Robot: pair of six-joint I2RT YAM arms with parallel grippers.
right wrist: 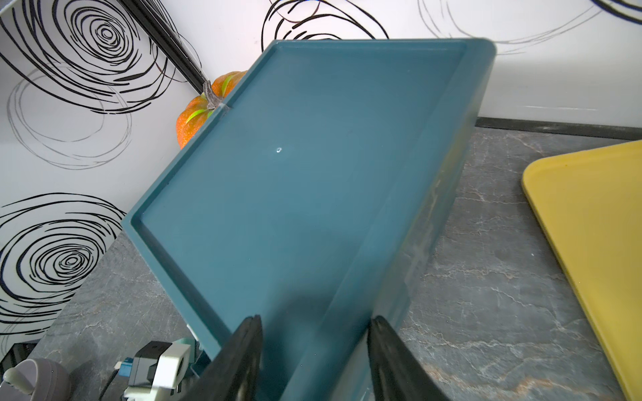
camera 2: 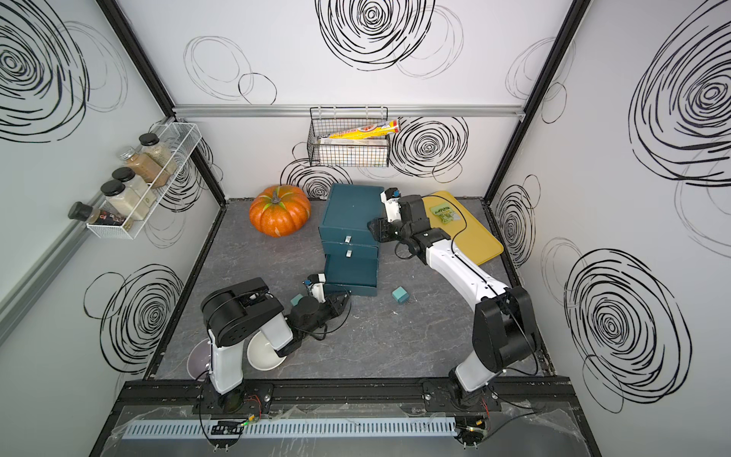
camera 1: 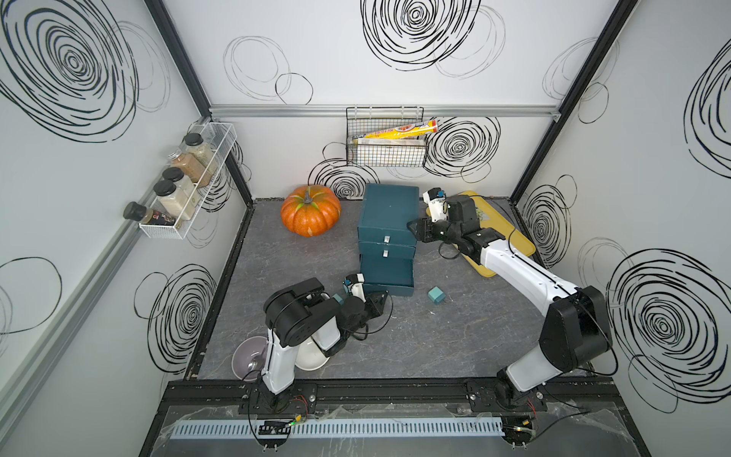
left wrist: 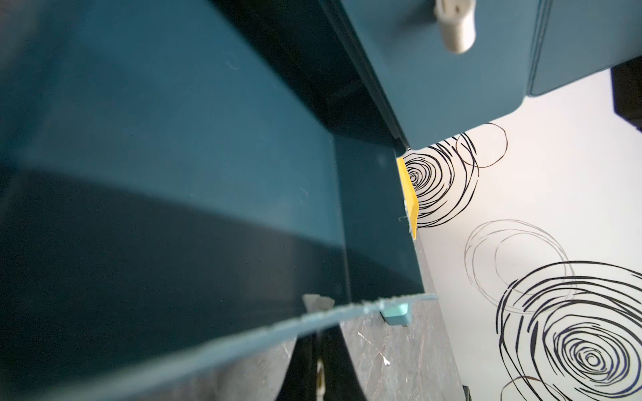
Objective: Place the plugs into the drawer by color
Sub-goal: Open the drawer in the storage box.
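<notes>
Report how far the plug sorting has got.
Likely done: no pink or yellow plugs show, and the chest has its upper two drawers closed. In hand: the bottom drawer stands pulled out, nothing seen inside, left gripper shut at its front, right gripper open against the chest. Left: one teal plug on the table, another beside the left arm.

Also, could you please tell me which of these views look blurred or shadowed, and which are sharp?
Left wrist view: the open drawer and white handle up close are smeared, while the wall swirls behind are crisp. Right wrist view: the chest top is sharp, with a soft shadow near the right pincer. In both top views: even light, the teal plug clearly outlined.
</notes>
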